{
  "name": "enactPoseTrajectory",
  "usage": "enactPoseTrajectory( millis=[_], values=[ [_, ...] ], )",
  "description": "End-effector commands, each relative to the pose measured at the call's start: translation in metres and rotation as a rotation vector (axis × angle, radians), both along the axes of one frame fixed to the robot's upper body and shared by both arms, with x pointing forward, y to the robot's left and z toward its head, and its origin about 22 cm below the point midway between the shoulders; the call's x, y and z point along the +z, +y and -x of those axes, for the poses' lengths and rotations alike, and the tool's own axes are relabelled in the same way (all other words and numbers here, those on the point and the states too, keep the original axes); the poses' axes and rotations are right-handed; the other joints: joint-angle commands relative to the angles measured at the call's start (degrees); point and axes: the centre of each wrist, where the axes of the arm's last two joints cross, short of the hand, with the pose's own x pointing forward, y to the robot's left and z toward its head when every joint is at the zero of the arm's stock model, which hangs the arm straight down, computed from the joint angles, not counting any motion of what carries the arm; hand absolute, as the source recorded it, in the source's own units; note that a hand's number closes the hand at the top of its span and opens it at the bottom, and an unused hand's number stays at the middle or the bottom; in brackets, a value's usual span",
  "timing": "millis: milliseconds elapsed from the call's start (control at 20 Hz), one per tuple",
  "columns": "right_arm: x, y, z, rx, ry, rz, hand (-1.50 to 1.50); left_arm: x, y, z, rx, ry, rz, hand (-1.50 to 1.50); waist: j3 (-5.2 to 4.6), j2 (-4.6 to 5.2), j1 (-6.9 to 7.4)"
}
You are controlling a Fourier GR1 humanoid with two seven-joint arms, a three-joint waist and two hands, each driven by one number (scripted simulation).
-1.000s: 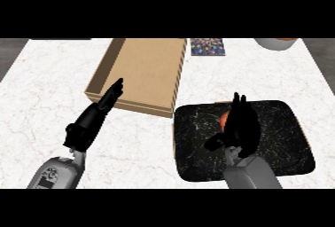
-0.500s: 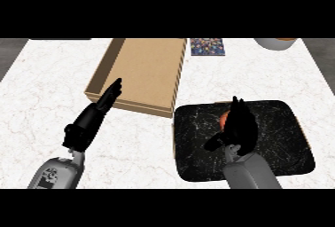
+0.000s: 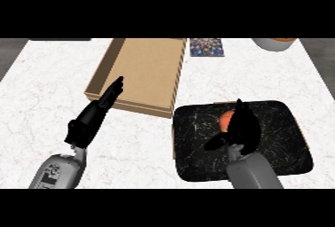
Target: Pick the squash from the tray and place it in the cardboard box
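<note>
Over the tray, right robot hand stretches beside squash.

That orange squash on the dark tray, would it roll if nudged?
Likely: the visible part of the squash looks rounded, so it may roll across the tray. The right robot hand hides most of it, so it seems small, probably light.

My left hand, left of the tray, is matte black and slender. It joins my left forearm, a rounded light-grey shell with small dark markings. Over the tray, my right hand is the same black, and my right forearm is a plainer, darker grey.
</note>
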Motion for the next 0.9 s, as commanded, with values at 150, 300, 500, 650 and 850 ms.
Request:
enactPoseTrajectory(
  millis=[150, 300, 500, 650, 850],
  values=[
    [-0.009, 0.008, 0.002, -0.035, 0.084, 0.025, 1.50, 0.004, 0.008, -0.009, 0.009, 0.019, 0.008, 0.00, 0.30, 0.50, 0.02],
    [-0.030, 0.002, 0.003, -0.032, 0.100, 0.040, 1.50, -0.017, 0.002, 0.001, -0.014, 0.003, -0.008, 0.00, 0.29, 0.56, 0.07],
    [-0.013, 0.006, 0.002, -0.004, 0.056, 0.082, 1.50, -0.012, -0.010, 0.000, -0.004, 0.014, 0.010, 0.00, 0.29, 0.49, -0.10],
    [0.001, 0.027, -0.008, 0.546, 0.004, 0.118, 1.50, 0.004, -0.015, -0.001, -0.055, -0.010, 0.005, 0.00, 0.40, 1.19, 3.93],
    [0.031, 0.075, 0.009, 1.095, -0.107, 0.159, 1.50, 0.008, -0.029, -0.003, -0.125, -0.029, 0.018, 0.00, 0.38, 2.09, 11.94]
  ],
)
